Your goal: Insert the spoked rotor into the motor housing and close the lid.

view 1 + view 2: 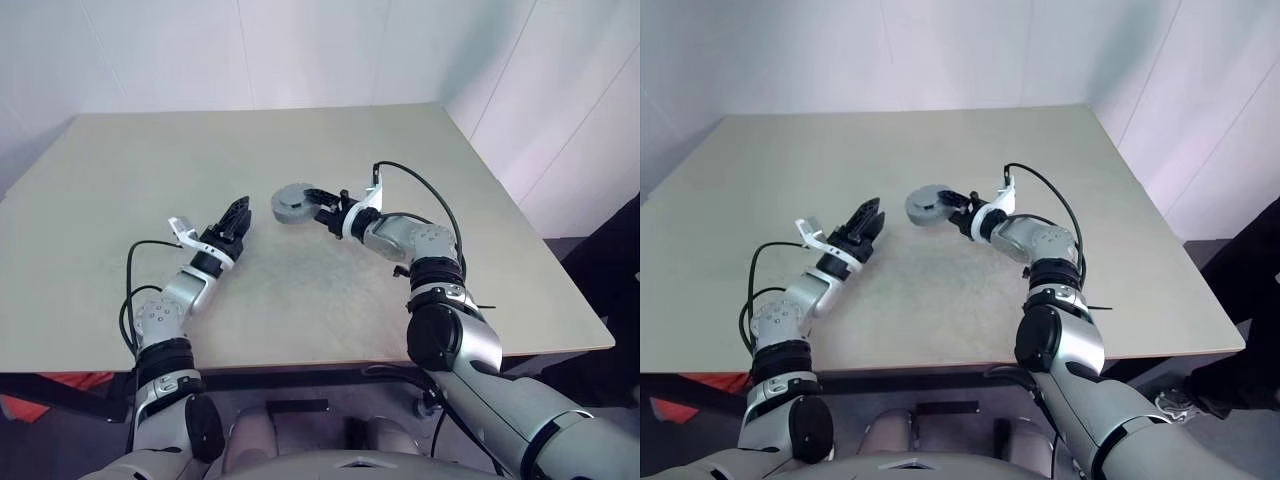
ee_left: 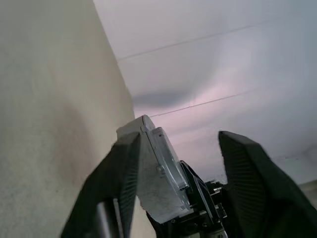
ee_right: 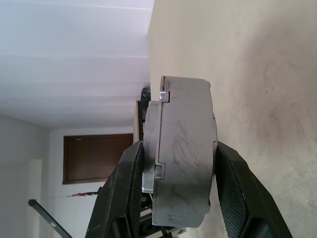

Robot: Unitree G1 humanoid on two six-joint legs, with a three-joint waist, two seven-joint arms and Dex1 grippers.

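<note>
Centre of frame: right gripper [image 1: 322, 212] clamped the round grey metal motor housing [image 1: 291, 204], its lid [image 3: 150, 163] seated, lifted clear of the beige table [image 1: 120, 180]; assembly apparently closed. Left gripper [image 1: 238, 216], fingers spread and empty, stood just beside, lower left, likely freshly released.

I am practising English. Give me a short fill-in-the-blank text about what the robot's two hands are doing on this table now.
1. The round motor housing is gripped by the robot's ___ hand.
2. The fingers of the left hand stand ___.
3. The left hand holds ___.
4. The colour of the motor housing is ___.

Missing words: right; open; nothing; grey
</note>
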